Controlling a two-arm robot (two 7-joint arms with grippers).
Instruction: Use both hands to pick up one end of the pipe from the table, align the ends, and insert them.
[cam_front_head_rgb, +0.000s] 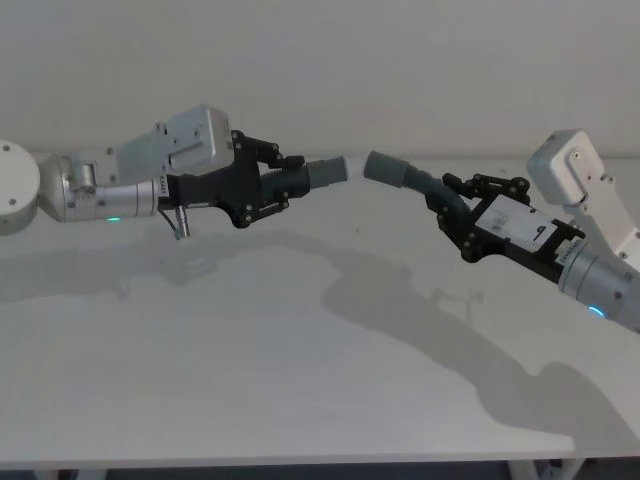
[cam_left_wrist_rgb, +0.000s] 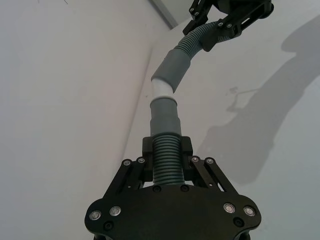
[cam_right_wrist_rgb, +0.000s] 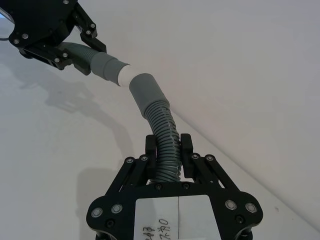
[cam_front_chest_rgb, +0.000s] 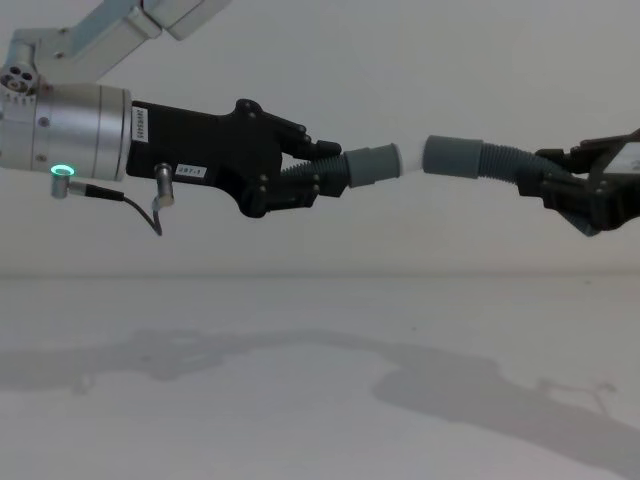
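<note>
Both pipe pieces held up in the air, well above the white counter (cam_front_head_rgb: 300, 380). Left gripper (cam_front_head_rgb: 283, 178) reaching in from the left, fingers (cam_left_wrist_rgb: 186, 148) pinching the ribbed part of the thinner piece (cam_front_head_rgb: 312, 175) just behind its smooth cuff (cam_front_chest_rgb: 371, 166); white tip (cam_front_chest_rgb: 395, 160) pointing toward the right. Right gripper (cam_front_head_rgb: 452, 203) coming in from the right, fingers (cam_right_wrist_rgb: 187, 148) clamped on the ribs of the thicker piece (cam_front_head_rgb: 412, 181), its wider cuff (cam_front_chest_rgb: 452, 157) facing left. Two ends near each other, roughly level in the chest view, a small gap between them there. White tip at the mouth of the wider cuff in both wrist views, the two pieces meeting at an angle; cannot tell whether touching. Shadows of both arms across the counter below.
</note>
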